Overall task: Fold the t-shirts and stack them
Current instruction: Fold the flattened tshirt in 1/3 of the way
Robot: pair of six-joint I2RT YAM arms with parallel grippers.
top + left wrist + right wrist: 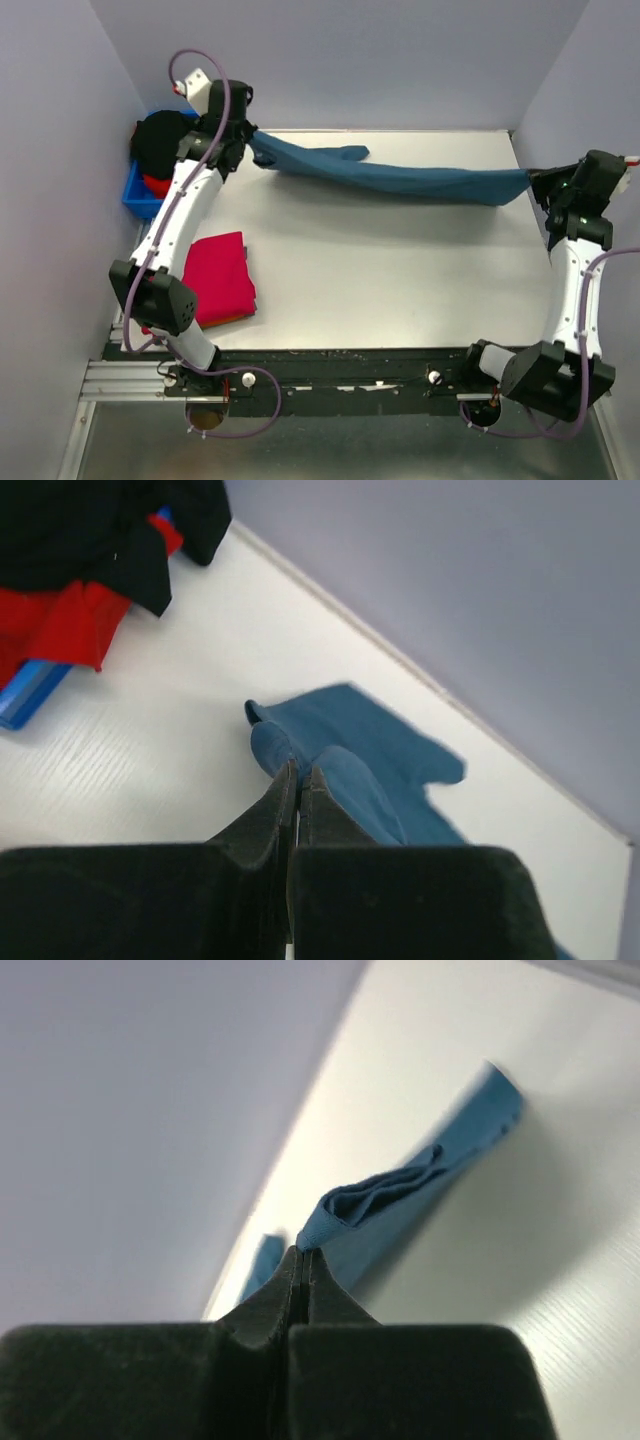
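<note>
The white table fills the middle of the top view, and a folded crimson-pink t-shirt lies flat on it at the lower left. A small blue bin sits at the table's upper-left edge, heaped with a black t-shirt over a red t-shirt. A teal-blue t-shirt stretches across the upper part of the surface with a shadow under it; whether it touches the top cannot be told.

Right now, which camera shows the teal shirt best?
The top external view: the teal shirt spans full length between left gripper and right gripper. Each wrist view shows only one bunched end pinched in its jaws.
</note>
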